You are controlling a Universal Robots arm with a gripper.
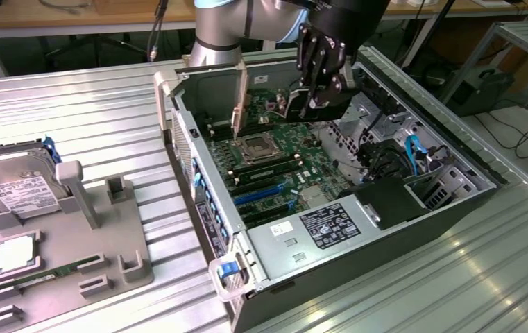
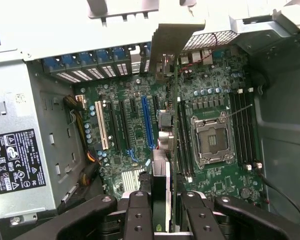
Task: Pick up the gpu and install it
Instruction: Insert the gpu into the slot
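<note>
My gripper hangs over the open computer case, shut on the gpu. The thin black card is held on edge, and its long silvery end bracket points toward the case's rear wall. In the wrist view the gpu runs edge-on away from my gripper, and its bracket is near the rear slot openings. It hovers above the green motherboard, between the blue expansion slot and the CPU socket. I cannot tell whether the card touches the board.
A grey fixture at the exterior view's left carries a silver hard drive and a green memory stick. Inside the case lie a labelled power supply, blue-clipped drive bays and black cables. Ribbed metal table surrounds the case.
</note>
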